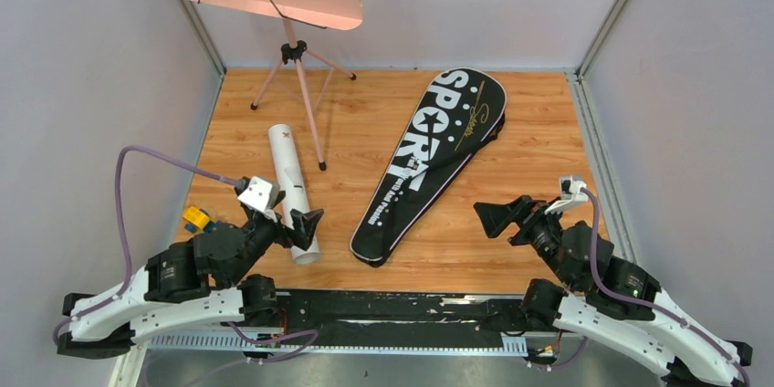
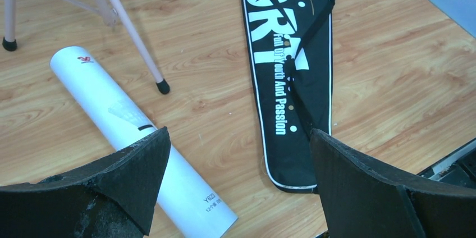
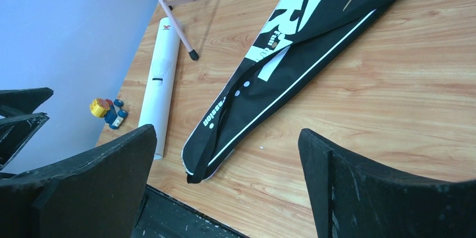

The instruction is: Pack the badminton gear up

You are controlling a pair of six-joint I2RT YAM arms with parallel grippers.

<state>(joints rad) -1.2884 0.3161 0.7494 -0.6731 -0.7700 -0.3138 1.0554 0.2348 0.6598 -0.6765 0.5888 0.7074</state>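
**Racket bag and shuttle tube lie apart on the table**

Racket bag (image 1: pixel 436 157), lettered "SPORT" and "Full Of Youth And Passion", lies flat mid-table. The white shuttlecock tube (image 1: pixel 292 191) lies to its left beside a pink stand (image 1: pixel 297 58). Your left gripper (image 1: pixel 305 225) hovers spread at the tube's near end; your right gripper (image 1: pixel 507 216), equally agape, holds nothing.

Matt black cloth racket bag (image 1: pixel 436 157) and smooth white shuttlecock tube (image 1: pixel 292 188) lie on wood-grain table (image 1: pixel 538 131).
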